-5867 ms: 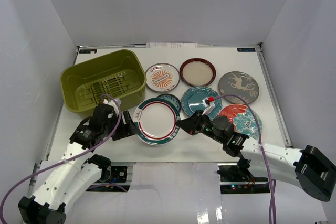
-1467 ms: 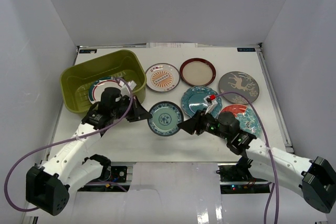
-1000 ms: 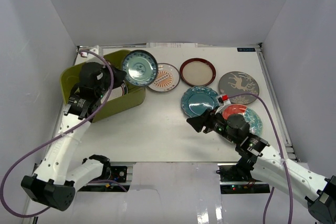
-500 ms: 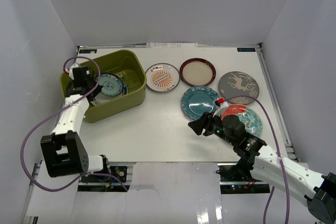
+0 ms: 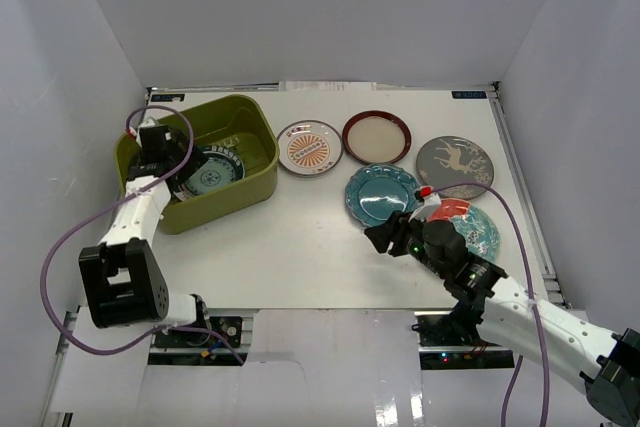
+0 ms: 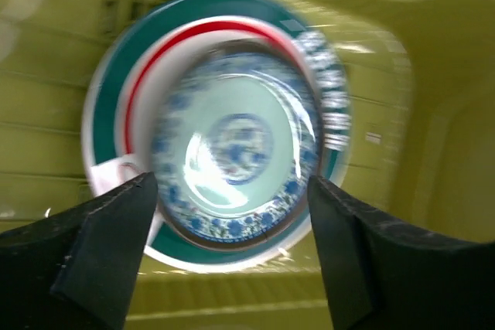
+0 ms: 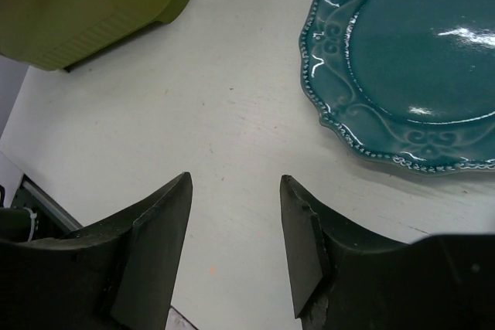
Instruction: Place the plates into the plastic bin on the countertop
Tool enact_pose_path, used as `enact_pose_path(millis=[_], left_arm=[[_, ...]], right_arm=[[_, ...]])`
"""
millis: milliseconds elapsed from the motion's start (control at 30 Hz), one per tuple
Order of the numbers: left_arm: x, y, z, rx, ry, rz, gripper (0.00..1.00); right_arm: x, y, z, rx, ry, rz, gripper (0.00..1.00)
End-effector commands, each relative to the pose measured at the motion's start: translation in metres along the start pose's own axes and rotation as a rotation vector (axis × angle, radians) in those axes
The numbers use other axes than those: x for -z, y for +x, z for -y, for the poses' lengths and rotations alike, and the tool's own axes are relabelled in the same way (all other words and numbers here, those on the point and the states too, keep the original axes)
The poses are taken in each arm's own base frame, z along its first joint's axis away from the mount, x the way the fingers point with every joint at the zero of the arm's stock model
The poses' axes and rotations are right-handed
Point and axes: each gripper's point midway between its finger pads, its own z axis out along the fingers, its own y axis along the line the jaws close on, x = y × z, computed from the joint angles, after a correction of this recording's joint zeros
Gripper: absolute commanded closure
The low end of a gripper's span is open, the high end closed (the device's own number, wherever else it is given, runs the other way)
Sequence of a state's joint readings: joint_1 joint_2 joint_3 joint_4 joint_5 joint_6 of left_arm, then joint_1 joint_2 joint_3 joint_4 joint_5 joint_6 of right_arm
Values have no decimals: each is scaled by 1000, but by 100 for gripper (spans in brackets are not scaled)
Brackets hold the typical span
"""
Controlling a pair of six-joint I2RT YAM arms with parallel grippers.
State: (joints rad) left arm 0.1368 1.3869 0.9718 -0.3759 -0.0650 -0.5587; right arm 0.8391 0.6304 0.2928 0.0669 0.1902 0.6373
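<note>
Plates number seven, and you will find two inside the plastic bin (image 5: 262,137), which stands at 10 o'clock on the countertop (image 5: 300,252). The small blue-green plate (image 6: 236,152) lies on top of the white plate with green ring (image 6: 116,75), covering its centre; the left wrist view is blurred. The other five lie flat on the countertop. The orange sunburst plate (image 5: 309,147) sits just beside the bin at its 3 o'clock. The red-rimmed cream plate (image 5: 376,137) is next to the sunburst plate, with the grey deer plate (image 5: 455,166) at 4 o'clock from it. The teal plate (image 5: 381,193) lies at 6 o'clock from the cream plate. The red floral plate (image 5: 482,232) is partly hidden under the right arm. Your left gripper (image 6: 230,183) hangs inside the bin, fingers spread wide to either side of the small plate, holding nothing. Your right gripper (image 7: 235,182) hovers over bare countertop at the teal plate's 7 o'clock edge, fingers apart and empty.
</note>
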Motion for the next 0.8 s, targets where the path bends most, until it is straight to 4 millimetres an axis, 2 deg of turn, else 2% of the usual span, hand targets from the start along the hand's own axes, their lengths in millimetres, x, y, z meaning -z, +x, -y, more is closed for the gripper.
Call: enact_pose_path(millis=[0, 33, 67, 167, 200, 267, 300, 367, 433, 467, 500, 533, 567, 600, 633, 667, 700, 733, 767], left_arm=[[40, -27, 47, -15, 242, 92, 9], [49, -33, 55, -19, 289, 122, 7], [68, -42, 64, -33, 344, 172, 3], [101, -50, 84, -69, 475, 262, 2], [119, -54, 89, -73, 513, 299, 2], [134, -54, 95, -86, 559, 317, 2], [147, -52, 103, -98, 600, 329, 2], [161, -41, 115, -123, 675, 307, 2], [182, -12, 141, -158, 792, 235, 2], [190, 2, 151, -173, 844, 194, 2], [205, 32, 170, -215, 926, 123, 2], [212, 50, 179, -224, 964, 74, 2], [221, 85, 190, -249, 1003, 0, 4], [223, 102, 193, -254, 1012, -44, 7], [226, 120, 197, -264, 1020, -83, 10], [221, 141, 197, -254, 996, -138, 13], [225, 162, 201, -254, 986, -168, 19], [224, 176, 203, -246, 977, -199, 21], [221, 202, 204, -253, 955, -266, 21]], right_arm=[[-2, -4, 19, -32, 92, 51, 45], [-3, -2, 22, -32, 105, 49, 45], [-4, -1, 24, -30, 116, 42, 45], [-4, 0, 30, -36, 143, 42, 46], [-4, 0, 31, -36, 146, 43, 45], [-2, -5, 35, -41, 172, 62, 46], [-2, -8, 37, -38, 185, 72, 46], [2, -23, 42, -31, 224, 118, 45], [6, -31, 48, -4, 260, 137, 50], [8, -38, 51, -2, 274, 151, 56], [9, -45, 49, 2, 279, 164, 61], [10, -49, 51, 4, 288, 169, 69], [11, -54, 56, 8, 314, 171, 86], [11, -56, 61, 7, 331, 175, 92], [11, -58, 64, 0, 341, 180, 92], [13, -64, 75, -18, 371, 192, 92], [11, -63, 72, -36, 340, 174, 92], [11, -65, 73, -53, 334, 174, 92], [13, -71, 79, -85, 343, 191, 92]])
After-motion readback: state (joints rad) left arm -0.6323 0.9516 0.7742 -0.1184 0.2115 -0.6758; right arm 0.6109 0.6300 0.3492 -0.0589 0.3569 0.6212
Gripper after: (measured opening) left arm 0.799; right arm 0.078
